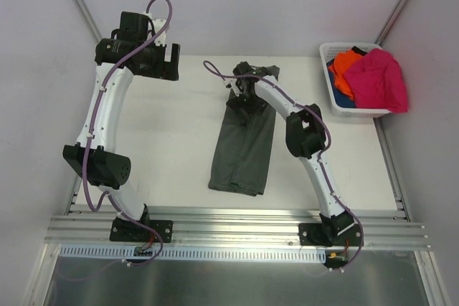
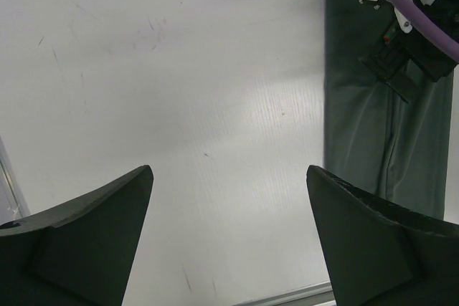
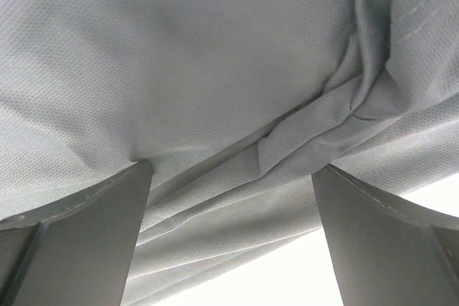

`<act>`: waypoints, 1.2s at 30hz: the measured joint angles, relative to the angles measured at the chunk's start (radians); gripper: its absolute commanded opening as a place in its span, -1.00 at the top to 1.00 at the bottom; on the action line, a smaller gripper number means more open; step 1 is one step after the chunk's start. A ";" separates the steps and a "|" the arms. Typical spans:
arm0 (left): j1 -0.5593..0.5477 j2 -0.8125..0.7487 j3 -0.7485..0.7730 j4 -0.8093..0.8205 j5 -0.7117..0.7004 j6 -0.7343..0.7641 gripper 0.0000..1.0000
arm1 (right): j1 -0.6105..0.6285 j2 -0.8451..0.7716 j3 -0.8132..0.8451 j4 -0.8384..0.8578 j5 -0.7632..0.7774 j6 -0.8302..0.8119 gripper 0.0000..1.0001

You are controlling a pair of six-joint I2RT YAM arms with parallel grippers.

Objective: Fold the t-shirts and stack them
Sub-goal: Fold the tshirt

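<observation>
Here the table (image 1: pixel 172 148) carried one dark grey-green t-shirt (image 1: pixel 240 155), folded to a narrow strip at centre. Its long axis ran near to far, with the far end leaning slightly right. The white basket (image 1: pixel 333 51) sat at the far right corner, well apart from the strip. It held the magenta t-shirt (image 1: pixel 380 80) on top, the orange one (image 1: pixel 346 66) to its left, and a blue one (image 1: pixel 344 102) showing at the near edge.

Right gripper (image 1: pixel 242 94) hung over the strip's far end, jaws spread wide and grasping nothing. In the wrist view a creased ridge of cloth lay between its fingers (image 3: pixel 93 227); whether the tips pressed on the fabric could not be told.

Left gripper (image 1: pixel 166 62) stood at the far left over bare table, released and empty, with the strip well off to its right.

Judgement: the next fold would bring the far end toward the near end, along the long axis. The right arm was nearer and already above that end.
</observation>
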 measured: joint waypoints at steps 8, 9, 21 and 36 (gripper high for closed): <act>0.000 0.000 0.000 0.000 -0.006 0.000 -0.81 | 0.031 0.002 0.006 0.017 0.004 -0.056 -0.99; 0.000 0.000 0.000 0.000 -0.006 0.000 -0.81 | 0.035 0.002 0.006 0.021 0.001 -0.056 -0.99; 0.000 -0.001 0.000 0.000 -0.017 0.001 -0.81 | 0.044 0.010 0.017 0.047 -0.039 -0.045 -0.99; 0.000 0.024 -0.028 0.006 0.040 -0.005 -0.79 | -0.034 -0.124 -0.045 0.095 0.008 0.000 -0.99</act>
